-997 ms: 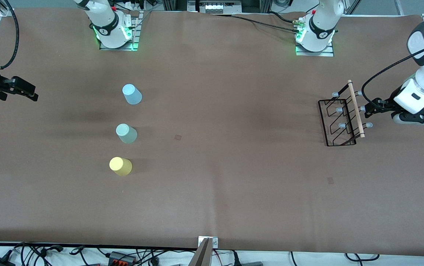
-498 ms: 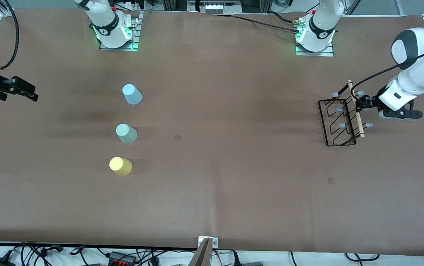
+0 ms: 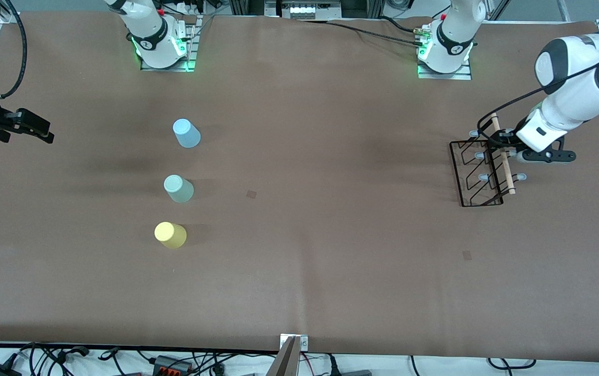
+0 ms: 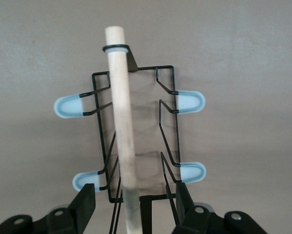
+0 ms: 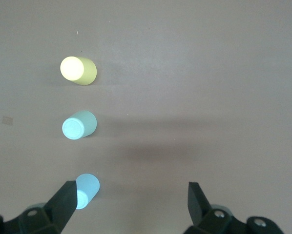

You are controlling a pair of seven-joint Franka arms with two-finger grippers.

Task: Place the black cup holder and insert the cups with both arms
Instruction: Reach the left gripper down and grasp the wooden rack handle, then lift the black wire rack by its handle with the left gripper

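Left gripper point(image 3: 502, 142) sits over the cup holder point(image 3: 479, 175) at the left arm's end of the table, fingers point(image 4: 85, 201) spread wide either side of the wooden handle point(image 4: 122, 126), gripping nothing. The handle's long axis runs toward and away from the front camera, crossing the finger gap squarely, so closing should pinch it. The grip point sits toward the handle's end farther from the camera, so expect tilt on lift.

Right gripper point(image 3: 35, 130) waits at the right arm's end, open and empty. Blue cup point(image 3: 186, 133), green cup point(image 3: 178, 188) and yellow cup point(image 3: 169, 234) stand upside down in a row nearer that arm.

No readable labels on the task items.
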